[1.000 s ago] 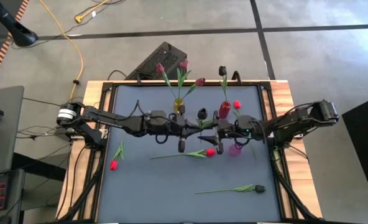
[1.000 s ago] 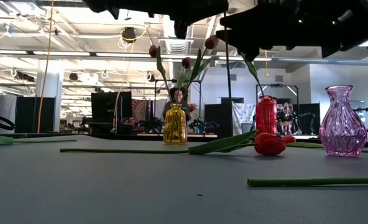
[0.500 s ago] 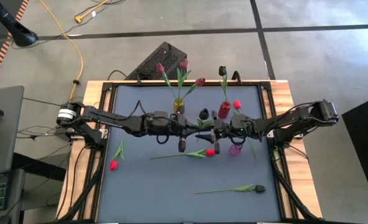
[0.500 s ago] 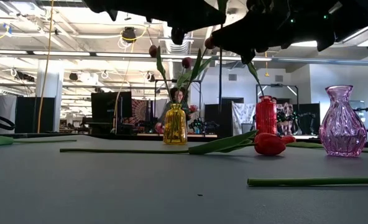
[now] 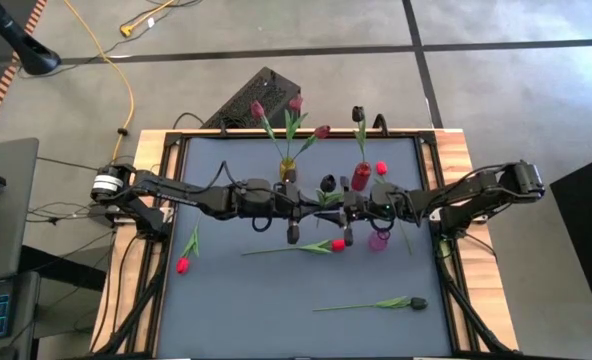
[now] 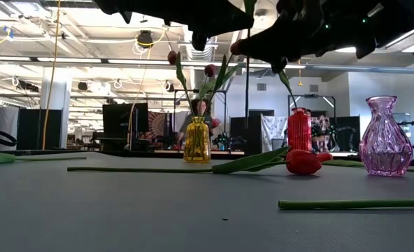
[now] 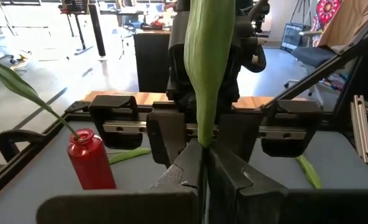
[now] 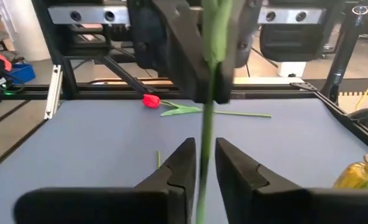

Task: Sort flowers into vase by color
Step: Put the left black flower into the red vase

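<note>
Above mid-table: left gripper (image 7: 204, 163) clamped shut on a black tulip's stem (image 7: 209, 68), right gripper (image 8: 201, 163) slightly parted around it.

One camera hangs high and looks straight down on the whole table (image 5: 226, 300). One sits low at table height and looks level across into the room. Each wrist camera looks very close past its own fingers, toward the other arm. The high and low cameras both see the yellow vase (image 5: 287, 168) (image 6: 196, 140).
</note>
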